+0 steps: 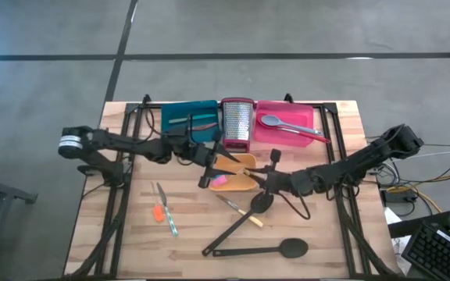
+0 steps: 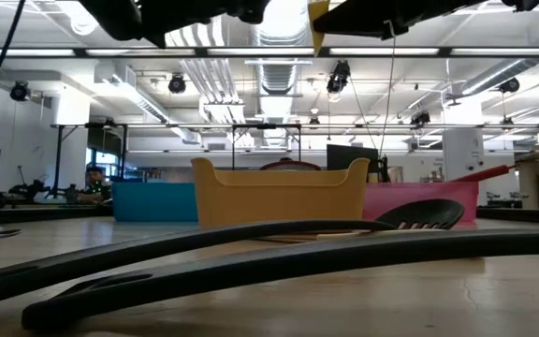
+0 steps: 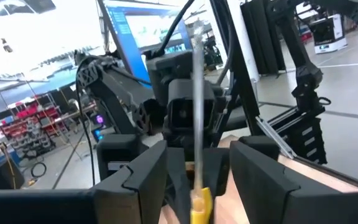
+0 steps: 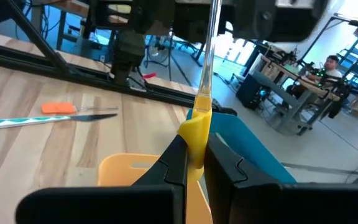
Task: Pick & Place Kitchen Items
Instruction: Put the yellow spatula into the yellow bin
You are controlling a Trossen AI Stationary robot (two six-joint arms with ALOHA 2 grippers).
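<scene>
Right tool (image 4: 192, 163), pressed together on a yellow-handled utensil (image 4: 199, 127), holds it above the orange tray (image 1: 239, 173) facing the spread left tool (image 3: 194, 177), while a black spoon (image 1: 260, 251), a slotted spatula (image 1: 255, 209) and thin colour-handled tools (image 1: 165, 211) lie unsorted on the tabletop (image 1: 92, 234), so the task looks partly done.

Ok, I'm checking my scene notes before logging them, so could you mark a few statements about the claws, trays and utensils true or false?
1. The right claw is shut on the yellow-handled tool. True.
2. The left claw is shut. False: it is open, with a finger on either side of that tool's shaft.
3. The grater stands between the teal tray and the pink tray. True.
4. The grey spoon lies in the teal tray. False: it lies in the pink tray.
5. The long black spoon lies in a tray. False: it lies on the table.
</scene>
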